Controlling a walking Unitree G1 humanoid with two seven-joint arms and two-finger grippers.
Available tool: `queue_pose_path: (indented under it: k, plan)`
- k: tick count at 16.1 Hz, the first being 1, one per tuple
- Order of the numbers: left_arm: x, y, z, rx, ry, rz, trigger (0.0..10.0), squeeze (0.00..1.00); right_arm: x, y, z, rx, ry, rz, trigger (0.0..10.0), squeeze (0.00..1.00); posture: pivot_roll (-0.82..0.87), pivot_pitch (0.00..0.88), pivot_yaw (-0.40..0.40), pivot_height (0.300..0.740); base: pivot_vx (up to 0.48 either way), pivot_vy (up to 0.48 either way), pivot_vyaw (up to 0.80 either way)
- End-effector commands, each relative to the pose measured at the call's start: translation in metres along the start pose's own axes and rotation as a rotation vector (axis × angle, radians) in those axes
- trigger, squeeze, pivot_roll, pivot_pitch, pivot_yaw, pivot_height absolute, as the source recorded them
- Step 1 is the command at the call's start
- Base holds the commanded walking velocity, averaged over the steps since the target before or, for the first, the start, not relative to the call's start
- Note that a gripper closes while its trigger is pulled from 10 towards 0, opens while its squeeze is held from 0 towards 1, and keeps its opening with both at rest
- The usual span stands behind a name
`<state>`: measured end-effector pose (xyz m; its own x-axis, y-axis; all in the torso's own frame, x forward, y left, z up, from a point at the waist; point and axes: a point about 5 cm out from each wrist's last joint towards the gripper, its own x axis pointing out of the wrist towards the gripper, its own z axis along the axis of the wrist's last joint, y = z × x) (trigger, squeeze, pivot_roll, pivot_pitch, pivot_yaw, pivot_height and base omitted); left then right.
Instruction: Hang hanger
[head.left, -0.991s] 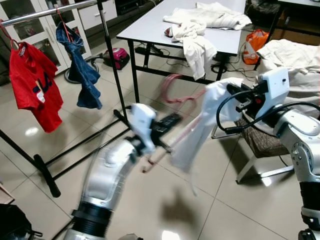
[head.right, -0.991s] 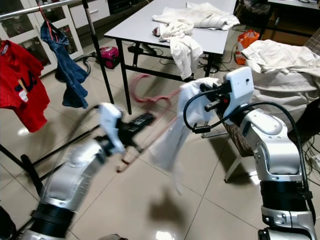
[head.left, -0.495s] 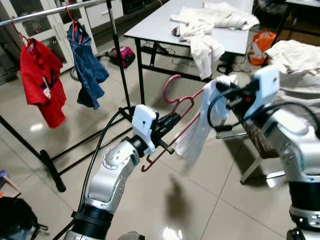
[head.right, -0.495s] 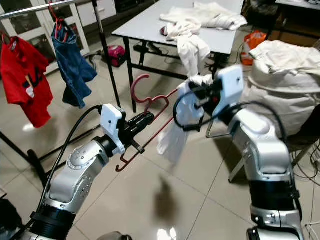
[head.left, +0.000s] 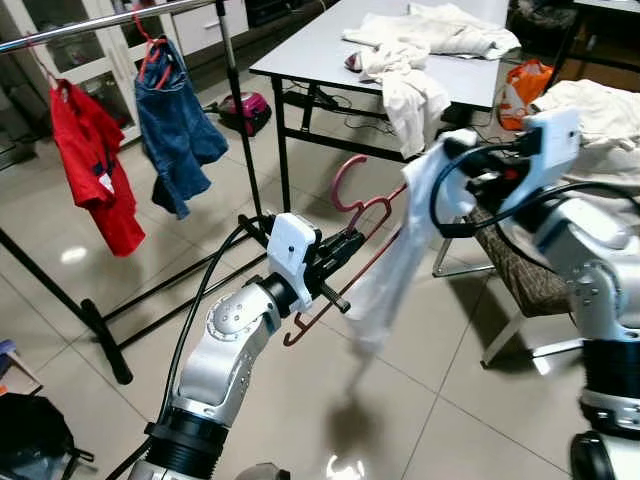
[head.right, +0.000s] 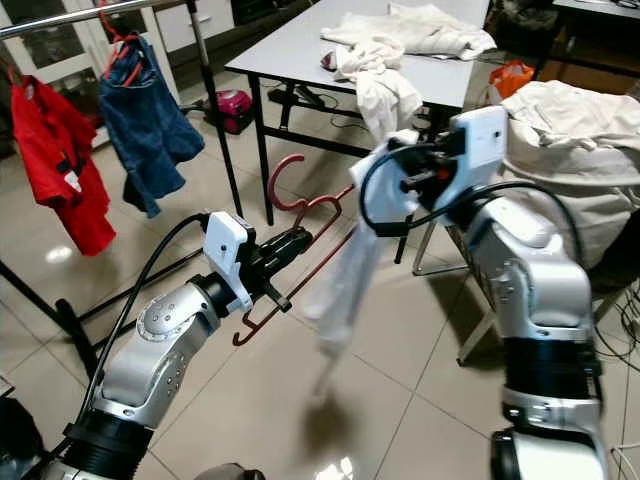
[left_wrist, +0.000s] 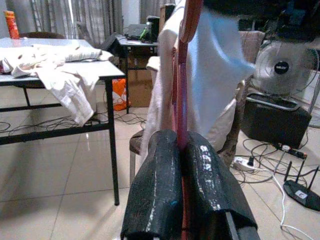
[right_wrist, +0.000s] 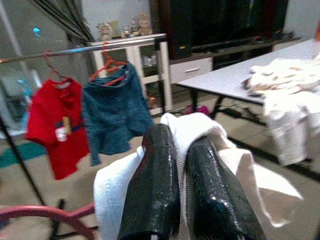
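Note:
A pink-red hanger (head.left: 352, 205) is held mid-air in front of me, its hook up and pointing toward the table. My left gripper (head.left: 340, 250) is shut on the hanger's bar (left_wrist: 181, 100). A white garment (head.left: 400, 250) droops at the hanger's far end. My right gripper (right_wrist: 180, 165) is shut on the top of the white garment (right_wrist: 200, 130), up at the right. The clothes rail (head.left: 90, 22) runs across the upper left, carrying a red shirt (head.left: 95, 165) and a blue denim piece (head.left: 175, 120) on hangers.
A grey table (head.left: 330, 45) with heaped white clothes stands at the back. A chair (head.left: 520, 280) piled with pale fabric is on the right. The rack's black base (head.left: 105, 340) crosses the floor at left. A pink vacuum (head.left: 245, 108) sits left of the table.
My right arm has lifted and pulled the white garment up and to the right. The left gripper keeps its hold on the hanger. The hung clothes sway a little.

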<state>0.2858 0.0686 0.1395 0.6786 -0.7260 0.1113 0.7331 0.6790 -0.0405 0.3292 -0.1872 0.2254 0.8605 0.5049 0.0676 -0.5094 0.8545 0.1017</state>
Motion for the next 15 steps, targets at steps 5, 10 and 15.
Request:
queue_pose_path:
  k: [5, 10, 15]
  plan:
    - [0.007, -0.001, 0.011, -0.002, -0.048, -0.016, 10.0, 0.00, 0.011, 0.033, 0.006, 0.120, -0.017, 0.212, 10.0, 0.00, -0.10, 0.000, 0.041, 0.740, 0.000, 0.000, 0.00]
    - [0.008, 0.000, 0.016, -0.035, -0.077, -0.005, 10.0, 0.00, 0.004, 0.020, -0.028, 0.010, 0.143, 0.142, 10.0, 0.00, -0.10, 0.000, 0.037, 0.740, 0.000, 0.000, 0.00]
    - [0.011, 0.006, 0.029, -0.090, -0.137, 0.013, 10.0, 0.00, 0.003, 0.002, -0.037, -0.064, 0.168, 0.027, 10.0, 0.00, -0.10, 0.000, 0.041, 0.740, 0.000, 0.000, 0.00]
